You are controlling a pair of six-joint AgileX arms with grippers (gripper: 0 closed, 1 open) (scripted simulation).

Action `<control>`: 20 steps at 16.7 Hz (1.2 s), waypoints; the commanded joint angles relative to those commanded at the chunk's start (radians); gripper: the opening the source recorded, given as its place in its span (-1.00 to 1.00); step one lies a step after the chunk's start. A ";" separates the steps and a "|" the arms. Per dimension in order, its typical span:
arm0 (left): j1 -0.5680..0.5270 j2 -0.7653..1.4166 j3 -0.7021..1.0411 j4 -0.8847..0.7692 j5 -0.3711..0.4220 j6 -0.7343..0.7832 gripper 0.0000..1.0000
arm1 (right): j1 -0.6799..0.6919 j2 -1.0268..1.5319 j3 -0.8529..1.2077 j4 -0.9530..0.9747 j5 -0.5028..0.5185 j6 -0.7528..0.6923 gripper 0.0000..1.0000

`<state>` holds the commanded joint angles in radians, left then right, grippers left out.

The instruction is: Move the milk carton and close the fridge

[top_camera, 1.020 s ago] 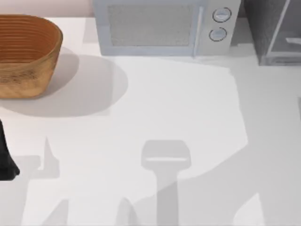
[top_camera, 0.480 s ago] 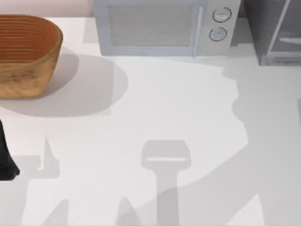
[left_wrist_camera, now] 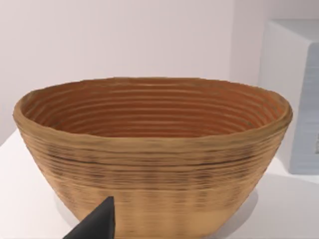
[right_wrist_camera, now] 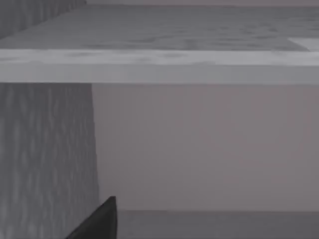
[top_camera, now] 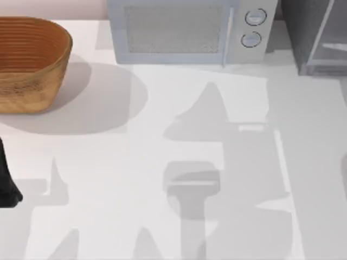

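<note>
The fridge [top_camera: 301,32] stands at the table's far right corner, with a speckled grey side and a glassy, pale-framed door [top_camera: 329,39]. The right wrist view is close to the fridge, showing its speckled wall [right_wrist_camera: 45,159], a pale slab [right_wrist_camera: 159,64] above and a plain back panel. A black piece of my right gripper [right_wrist_camera: 99,221] juts in at the edge of that view. The milk carton is out of view. My left arm [top_camera: 5,184] is parked at the table's left edge, and my left gripper [left_wrist_camera: 97,225] faces the basket.
A woven brown basket [top_camera: 27,62] sits at the far left, also seen in the left wrist view [left_wrist_camera: 154,159]. A light-grey microwave [top_camera: 184,32] with two dials stands at the back centre. Arm shadows lie across the white table [top_camera: 108,162].
The shadows over the right half of the table have changed shape and spread toward the centre. The left arm, basket and microwave have not moved.
</note>
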<state>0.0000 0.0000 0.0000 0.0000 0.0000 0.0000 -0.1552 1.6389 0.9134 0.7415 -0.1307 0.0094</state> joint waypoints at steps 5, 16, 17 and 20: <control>0.000 0.000 0.000 0.000 0.000 0.000 1.00 | 0.054 -0.563 -0.294 -0.239 0.037 -0.006 1.00; 0.000 0.000 0.000 0.000 0.000 0.000 1.00 | 0.147 -1.549 -0.852 -0.692 0.120 -0.010 1.00; 0.000 0.000 0.000 0.000 0.000 0.000 1.00 | 0.150 -1.587 -0.878 -0.713 0.124 -0.010 1.00; 0.000 0.000 0.000 0.000 0.000 0.000 1.00 | 0.155 -1.639 -0.913 -0.742 0.131 -0.009 1.00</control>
<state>0.0000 0.0000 0.0000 0.0000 0.0000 0.0000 0.0000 0.0000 0.0000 0.0000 0.0000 0.0000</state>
